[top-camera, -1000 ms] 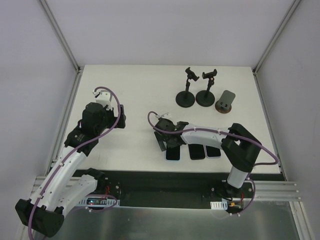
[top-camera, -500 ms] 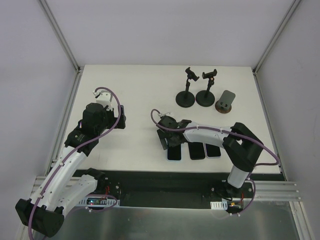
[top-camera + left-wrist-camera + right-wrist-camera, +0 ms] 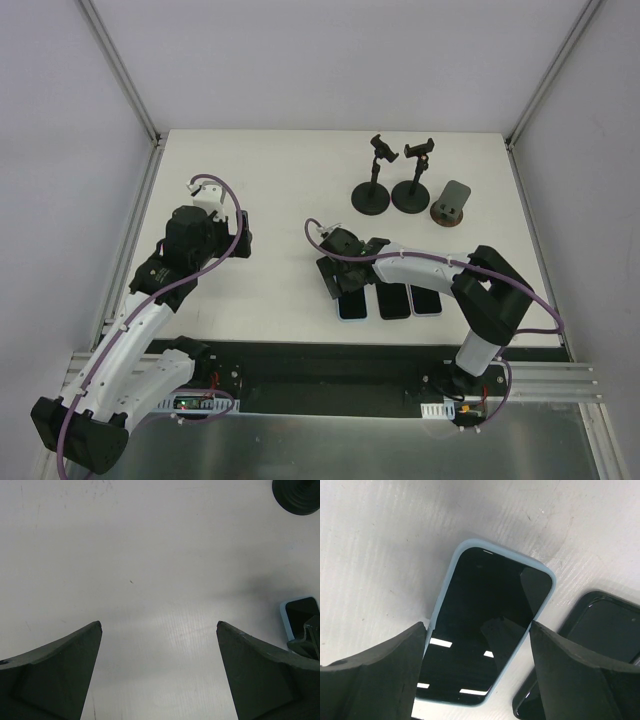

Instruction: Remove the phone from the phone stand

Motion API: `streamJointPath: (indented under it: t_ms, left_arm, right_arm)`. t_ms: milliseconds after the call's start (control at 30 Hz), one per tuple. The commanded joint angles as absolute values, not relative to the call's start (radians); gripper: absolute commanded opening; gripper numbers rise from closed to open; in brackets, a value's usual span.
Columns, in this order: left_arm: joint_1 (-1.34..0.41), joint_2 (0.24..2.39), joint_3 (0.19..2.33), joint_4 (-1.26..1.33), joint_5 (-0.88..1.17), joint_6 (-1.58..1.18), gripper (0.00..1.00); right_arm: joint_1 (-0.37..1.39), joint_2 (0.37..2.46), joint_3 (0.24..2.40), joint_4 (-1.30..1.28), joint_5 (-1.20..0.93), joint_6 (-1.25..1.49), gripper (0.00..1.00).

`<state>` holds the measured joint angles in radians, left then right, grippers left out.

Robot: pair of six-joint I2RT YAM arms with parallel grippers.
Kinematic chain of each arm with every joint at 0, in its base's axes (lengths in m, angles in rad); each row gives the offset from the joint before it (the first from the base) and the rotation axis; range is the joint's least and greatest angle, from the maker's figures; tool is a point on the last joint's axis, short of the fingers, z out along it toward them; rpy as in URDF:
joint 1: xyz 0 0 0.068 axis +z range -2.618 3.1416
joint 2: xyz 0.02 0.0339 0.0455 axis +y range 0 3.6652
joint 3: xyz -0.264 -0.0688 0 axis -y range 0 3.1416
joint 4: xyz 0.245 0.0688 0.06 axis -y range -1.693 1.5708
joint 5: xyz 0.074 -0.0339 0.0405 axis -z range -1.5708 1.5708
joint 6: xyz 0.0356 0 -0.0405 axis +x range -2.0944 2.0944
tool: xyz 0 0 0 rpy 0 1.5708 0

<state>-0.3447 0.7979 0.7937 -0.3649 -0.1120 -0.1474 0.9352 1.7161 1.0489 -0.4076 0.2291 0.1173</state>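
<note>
Right fingers (image 3: 370,680) open above blue-cased phone (image 3: 485,630) lying flat on bench (image 3: 380,540); left fingers (image 3: 50,675) open. Risk: sideways sweep knocks it into neighbouring phone (image 3: 600,630).

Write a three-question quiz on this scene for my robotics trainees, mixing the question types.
1. How many phones lie flat on the table?
2. True or false: the wedge stand holds a phone.
3. The open right end effector is over: A) the blue-cased phone; B) a stand's round base; C) bare table only.
Key: 1 three; 2 false; 3 A.
</note>
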Motion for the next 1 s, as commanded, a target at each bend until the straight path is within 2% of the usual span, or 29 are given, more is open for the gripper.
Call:
streamJointPath:
  t_ms: [0,500,967]
  left_arm:
    - [-0.330,0.804,0.792,-0.360,-0.094,-0.137,0.96]
    - [-0.330,0.815,0.792,-0.360,-0.083,-0.137,0.96]
    - [-0.330,0.811,0.792,-0.362,-0.078,-0.132,0.96]
  right_arm:
    - [0.890,1.727,1.017,-0.414,0.345,0.023,0.81]
    - [0.862,1.753,1.028,-0.466,0.376,0.084,0.84]
    - [0.874,1.678,1.020,-0.514,0.278,0.115,0.84]
